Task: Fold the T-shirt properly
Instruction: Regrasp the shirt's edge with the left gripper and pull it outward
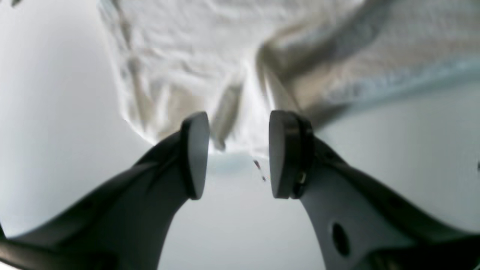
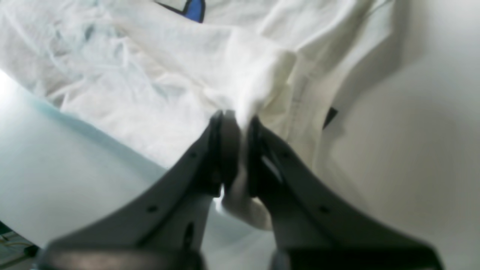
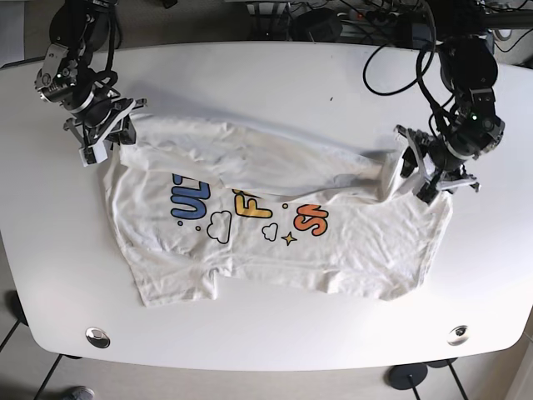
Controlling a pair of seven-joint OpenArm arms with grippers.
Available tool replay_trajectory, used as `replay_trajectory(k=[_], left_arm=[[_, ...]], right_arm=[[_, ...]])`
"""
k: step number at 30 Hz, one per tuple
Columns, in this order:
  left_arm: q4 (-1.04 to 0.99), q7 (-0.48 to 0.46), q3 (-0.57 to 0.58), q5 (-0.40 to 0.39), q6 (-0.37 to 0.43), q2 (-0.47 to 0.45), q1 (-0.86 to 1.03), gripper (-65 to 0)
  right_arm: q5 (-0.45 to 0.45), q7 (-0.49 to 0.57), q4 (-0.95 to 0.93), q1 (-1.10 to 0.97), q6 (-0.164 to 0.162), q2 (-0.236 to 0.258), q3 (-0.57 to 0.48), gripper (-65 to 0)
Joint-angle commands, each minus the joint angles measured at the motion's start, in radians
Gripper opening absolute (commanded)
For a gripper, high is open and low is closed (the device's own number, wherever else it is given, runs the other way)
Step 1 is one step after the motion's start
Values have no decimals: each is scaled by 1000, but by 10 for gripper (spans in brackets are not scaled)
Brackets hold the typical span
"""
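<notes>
on the white table (image 3: 275,75), with black cables (image 3: 391,33) trailing past its far edge, the white t-shirt (image 3: 275,225) lies crumpled, print up and its upper edge folded over. at the base view's left the right gripper (image 3: 107,137) sits on one shirt corner, and its wrist camera shows what the overhead cannot: the fingers (image 2: 262,150) pinched tight on a bunched fold. at the right, the left gripper (image 1: 238,153) has its pads (image 1: 197,153) spread, with nothing between them, just short of the cloth's edge.
</notes>
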Motion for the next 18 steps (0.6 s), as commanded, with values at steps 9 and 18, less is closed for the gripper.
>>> replay_trajectory(k=[9,18], left_arm=[[-168,-41,-144,-5,3,91,0,-403],[-306,-157,-137,-5,3,91,0,-403]], right_arm=[[21,19,19,13,5,11,2,-631],[22,19,19,13,5,11,2,-631]])
